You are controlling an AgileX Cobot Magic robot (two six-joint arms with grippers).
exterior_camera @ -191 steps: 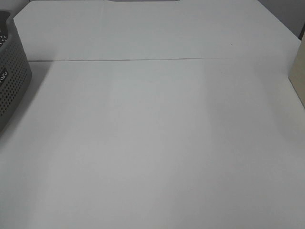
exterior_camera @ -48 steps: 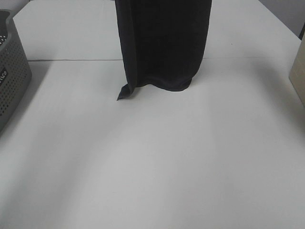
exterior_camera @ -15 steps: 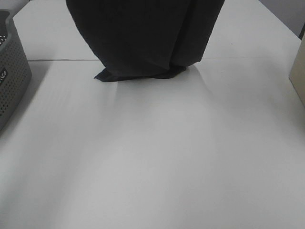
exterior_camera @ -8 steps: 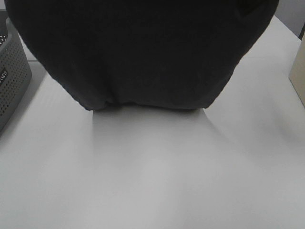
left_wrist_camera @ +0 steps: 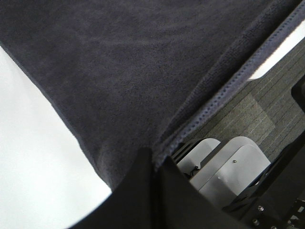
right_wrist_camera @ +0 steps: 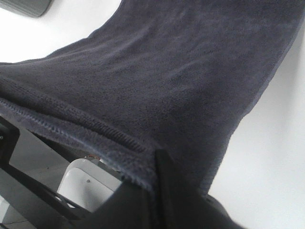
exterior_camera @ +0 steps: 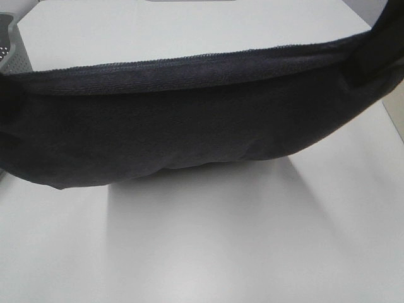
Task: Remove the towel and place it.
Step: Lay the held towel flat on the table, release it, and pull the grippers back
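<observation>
The dark charcoal towel [exterior_camera: 177, 126] hangs spread wide across the exterior high view, hemmed edge on top, sagging in the middle just over the white table [exterior_camera: 202, 252]. Whether its lowest fold touches the table I cannot tell. My left gripper [left_wrist_camera: 153, 163] is shut on the towel's hemmed edge [left_wrist_camera: 228, 86] at one end. My right gripper [right_wrist_camera: 153, 166] is shut on the hem [right_wrist_camera: 71, 129] at the other end. In the exterior high view my right gripper shows at the upper right and my left is out of frame. The white tag is not in view.
The grey perforated basket [exterior_camera: 14, 53] stands at the table's far left, mostly hidden by the towel; its corner also shows in the right wrist view [right_wrist_camera: 26, 5]. White table lies in front of and behind the towel.
The towel has gone from a narrow hanging bundle at the back to a wide sheet stretched left to right, and it has come forward toward the camera.
</observation>
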